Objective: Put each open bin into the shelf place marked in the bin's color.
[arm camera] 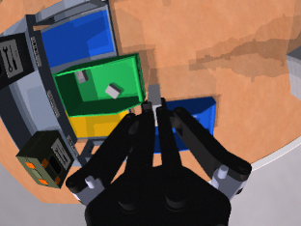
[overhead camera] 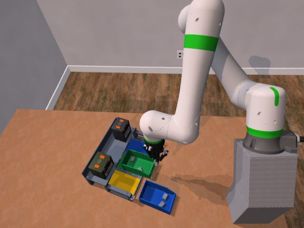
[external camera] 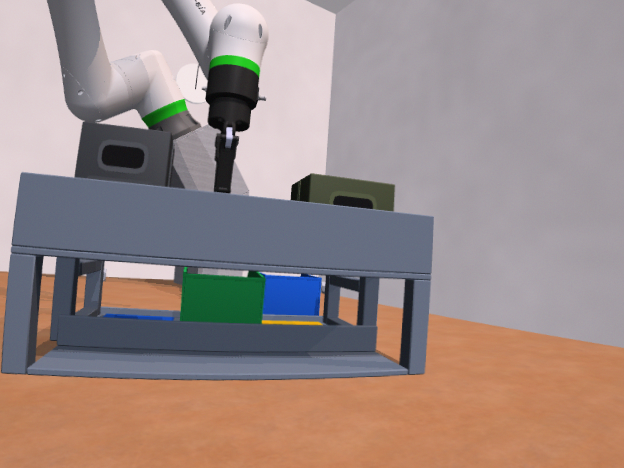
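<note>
The green bin [overhead camera: 138,165] with two grey parts stands in the middle place of the grey shelf [overhead camera: 111,157], a little askew, its front end sticking out toward the table. It also shows in the rear view [external camera: 222,298] and the wrist view [arm camera: 98,90]. My gripper [overhead camera: 157,161] [arm camera: 154,93] is shut and empty, pointing down just outside the green bin's front wall near a corner. I cannot tell whether it touches. The blue bin [overhead camera: 157,196] with two grey parts stands on the table in front of the yellow mark [overhead camera: 124,180]. The blue mark [overhead camera: 135,145] is bare.
A black box [overhead camera: 121,128] and an olive box [overhead camera: 101,164] stand on the shelf's upper board. The robot's grey pedestal [overhead camera: 263,182] is at the right. The arm's wrist hangs over the shelf's blue end.
</note>
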Robot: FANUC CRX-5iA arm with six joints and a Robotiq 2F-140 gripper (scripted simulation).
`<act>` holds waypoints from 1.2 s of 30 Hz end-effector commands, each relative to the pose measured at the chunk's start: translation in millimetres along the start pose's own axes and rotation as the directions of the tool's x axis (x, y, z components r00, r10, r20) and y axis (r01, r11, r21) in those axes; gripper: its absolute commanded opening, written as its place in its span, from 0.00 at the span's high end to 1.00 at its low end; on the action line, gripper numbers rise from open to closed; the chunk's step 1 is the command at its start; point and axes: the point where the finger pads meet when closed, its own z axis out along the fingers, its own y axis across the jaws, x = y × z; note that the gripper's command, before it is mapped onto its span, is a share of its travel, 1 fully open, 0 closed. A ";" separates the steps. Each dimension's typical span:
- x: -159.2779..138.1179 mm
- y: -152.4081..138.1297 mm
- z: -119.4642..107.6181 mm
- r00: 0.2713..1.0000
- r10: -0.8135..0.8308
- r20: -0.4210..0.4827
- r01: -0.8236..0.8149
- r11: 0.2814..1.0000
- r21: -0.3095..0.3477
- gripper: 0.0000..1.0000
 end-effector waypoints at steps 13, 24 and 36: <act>-0.2 0.0 4.8 1.000 0.001 0.001 -0.001 1.000 -0.003 1.00; -0.5 0.1 20.8 1.000 0.001 0.001 -0.001 1.000 -0.003 1.00; -1.0 0.4 57.3 1.000 0.001 0.001 -0.001 1.000 -0.003 1.00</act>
